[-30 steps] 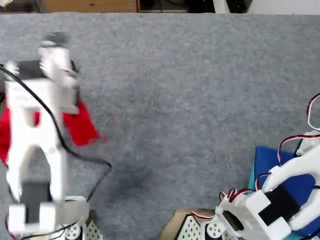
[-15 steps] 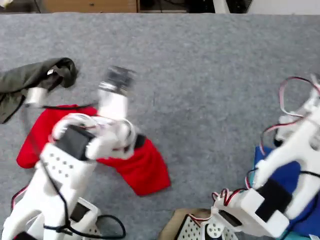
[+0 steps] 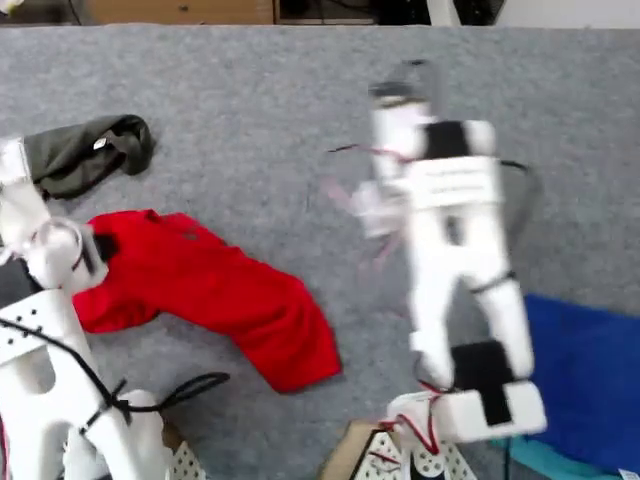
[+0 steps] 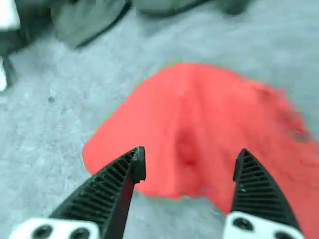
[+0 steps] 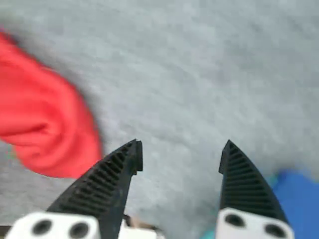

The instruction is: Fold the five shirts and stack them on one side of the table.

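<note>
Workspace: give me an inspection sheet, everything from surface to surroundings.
Surface: grey felt-like table cover.
Job's things: red shirt lying unfolded near the left arm; dark olive shirt bunched beyond it; blue shirt beside the right arm.
Clutter: nothing seen.
Grippers: left gripper open over the red shirt; right gripper open over bare cover.
Cables: black cable by the left arm's base; red-and-white wires on the right arm.
Surroundings: wooden furniture beyond the far edge.

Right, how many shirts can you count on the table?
4: dark shirt far left, red shirt near left, blue shirt near right, teal edge under it. Another may be hidden.
</note>
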{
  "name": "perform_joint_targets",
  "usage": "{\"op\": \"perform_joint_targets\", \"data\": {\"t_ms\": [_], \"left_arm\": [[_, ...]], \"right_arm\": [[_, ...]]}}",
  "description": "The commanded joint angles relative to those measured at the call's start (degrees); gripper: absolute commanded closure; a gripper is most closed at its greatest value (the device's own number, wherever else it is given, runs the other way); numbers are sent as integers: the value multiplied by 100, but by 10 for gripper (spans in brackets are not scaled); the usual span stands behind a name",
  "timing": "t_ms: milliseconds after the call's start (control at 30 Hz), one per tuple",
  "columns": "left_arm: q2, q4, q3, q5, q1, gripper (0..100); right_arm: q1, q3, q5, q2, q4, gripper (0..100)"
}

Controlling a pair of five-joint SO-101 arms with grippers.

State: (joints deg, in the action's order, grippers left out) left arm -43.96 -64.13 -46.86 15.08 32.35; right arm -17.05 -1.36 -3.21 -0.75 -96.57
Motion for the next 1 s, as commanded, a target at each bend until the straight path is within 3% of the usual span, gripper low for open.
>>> {"op": "perform_joint_targets", "data": {"t_ms": [0,133,300,367,500,833,967], "left_arm": [[119,2040,-1635,105,475,716],[127,3095,-2593,105,598,804],[127,3130,-2725,105,651,990],[119,3033,-2681,70,826,973],[119,2277,-2119,88,1248,981],[119,-914,0,422,1530,981],[119,-1248,167,431,1574,981]], "right_arm": [[-1112,-708,-308,523,193,738],[-1798,-1631,-308,1727,220,738],[-2343,-3187,-308,3407,-62,738],[-2545,-3916,-308,3996,-378,738],[-2862,-5051,-308,4760,-571,738],[-3389,-5859,-308,4963,-343,738],[-3380,-5763,-308,5174,44,738]]}}
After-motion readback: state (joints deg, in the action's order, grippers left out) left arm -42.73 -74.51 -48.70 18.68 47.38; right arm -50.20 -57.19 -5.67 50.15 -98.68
